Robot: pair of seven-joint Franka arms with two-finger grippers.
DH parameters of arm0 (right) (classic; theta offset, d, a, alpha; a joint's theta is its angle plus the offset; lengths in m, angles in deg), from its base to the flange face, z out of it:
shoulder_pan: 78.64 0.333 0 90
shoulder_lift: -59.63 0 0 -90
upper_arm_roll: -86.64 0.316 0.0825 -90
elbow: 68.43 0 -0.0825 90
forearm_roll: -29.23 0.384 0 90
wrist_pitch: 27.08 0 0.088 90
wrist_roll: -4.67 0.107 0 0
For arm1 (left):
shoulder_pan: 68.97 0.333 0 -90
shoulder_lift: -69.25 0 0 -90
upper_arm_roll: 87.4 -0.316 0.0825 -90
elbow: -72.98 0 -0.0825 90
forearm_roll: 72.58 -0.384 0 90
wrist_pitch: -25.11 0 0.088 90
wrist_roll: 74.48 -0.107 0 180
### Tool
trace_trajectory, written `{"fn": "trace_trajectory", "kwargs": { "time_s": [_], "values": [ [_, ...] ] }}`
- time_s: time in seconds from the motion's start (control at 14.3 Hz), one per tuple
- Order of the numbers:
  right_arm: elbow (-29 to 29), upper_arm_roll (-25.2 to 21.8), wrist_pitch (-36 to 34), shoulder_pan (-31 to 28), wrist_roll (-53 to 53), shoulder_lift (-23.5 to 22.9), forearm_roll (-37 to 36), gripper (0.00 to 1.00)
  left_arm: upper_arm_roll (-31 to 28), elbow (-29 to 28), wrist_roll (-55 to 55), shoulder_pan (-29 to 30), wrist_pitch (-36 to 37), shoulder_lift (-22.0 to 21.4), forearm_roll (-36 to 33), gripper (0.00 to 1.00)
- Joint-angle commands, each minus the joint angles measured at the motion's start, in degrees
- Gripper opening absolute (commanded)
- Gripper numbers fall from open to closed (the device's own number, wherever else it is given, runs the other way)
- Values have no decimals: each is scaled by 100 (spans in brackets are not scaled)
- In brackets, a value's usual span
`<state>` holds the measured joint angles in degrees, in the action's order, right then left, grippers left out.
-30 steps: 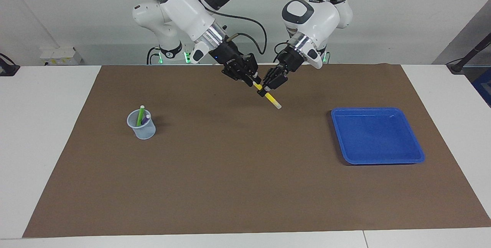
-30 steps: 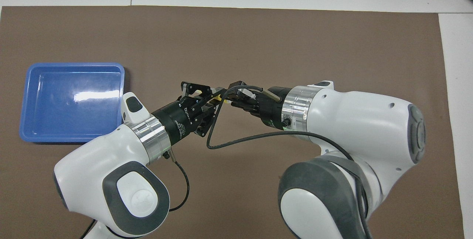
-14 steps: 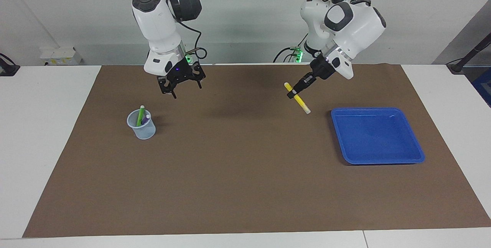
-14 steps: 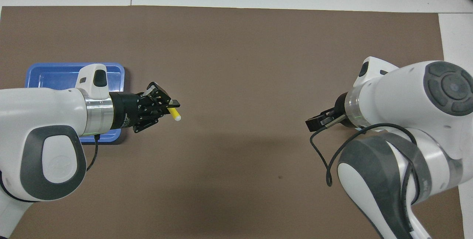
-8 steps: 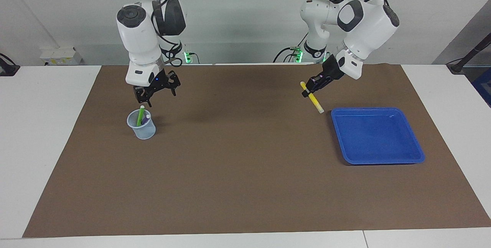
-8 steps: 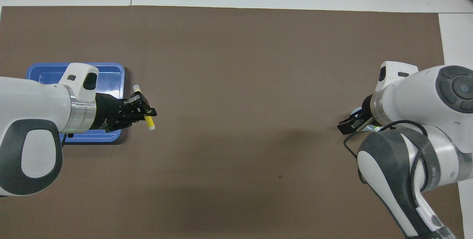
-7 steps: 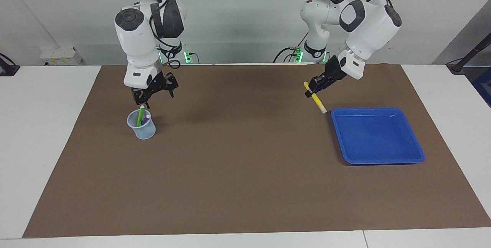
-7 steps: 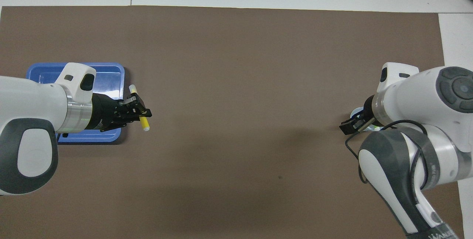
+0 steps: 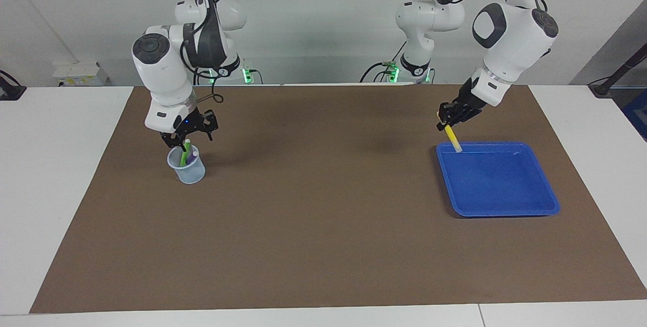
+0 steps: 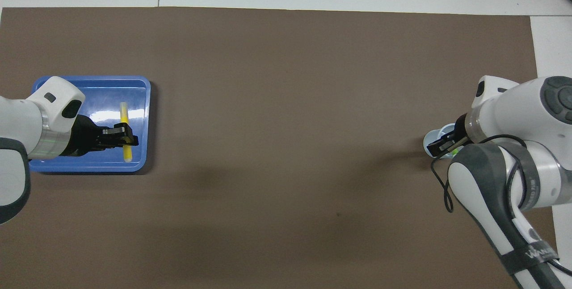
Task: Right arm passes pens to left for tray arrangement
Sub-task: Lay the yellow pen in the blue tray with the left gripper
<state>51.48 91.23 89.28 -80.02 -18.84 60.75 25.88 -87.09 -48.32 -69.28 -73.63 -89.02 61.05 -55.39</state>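
My left gripper [image 9: 447,122] is shut on the yellow pen [image 9: 453,141], which hangs slanted with its whitish tip over the edge of the blue tray [image 9: 498,180] nearest the robots. In the overhead view the left gripper [image 10: 127,140] and yellow pen [image 10: 124,117] lie over the tray [image 10: 94,78]. My right gripper [image 9: 187,137] hangs open just over the pale blue cup [image 9: 188,173], with the top of the green pen [image 9: 184,155] between its fingers. The purple pen [image 9: 192,158] stands in the cup beside the green one.
A brown mat [image 9: 323,216] covers most of the white table. The cup [image 10: 430,139] stands toward the right arm's end and the tray toward the left arm's end. My right arm's black cable [image 10: 440,182] loops below its wrist.
The left arm has swung the yellow pen from the mat's middle to over the tray's edge. The right gripper has moved away from the handover spot and come down onto the green pen's top.
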Motion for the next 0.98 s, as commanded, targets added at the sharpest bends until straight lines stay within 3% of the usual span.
{"fn": "trace_trajectory", "kwargs": {
  "time_s": [0.0, 0.21, 0.42, 0.91],
  "values": [
    [137, 68, 246, -134, -66, -138, -87, 71, 48, 28, -562, 184, 85, 134, -391, 0],
    [243, 77, 519, -204, 39, -322, -87, 70, 48, 28, -1029, 359, -12, 328, -638, 0],
    [234, 77, 537, -195, 57, -332, -96, 55, 48, 28, -1223, 500, -257, 556, -779, 0],
    [199, 77, 528, -221, 22, -349, -96, 47, 39, -7, -1294, 580, -951, 1048, -779, 0]
  ]
}}
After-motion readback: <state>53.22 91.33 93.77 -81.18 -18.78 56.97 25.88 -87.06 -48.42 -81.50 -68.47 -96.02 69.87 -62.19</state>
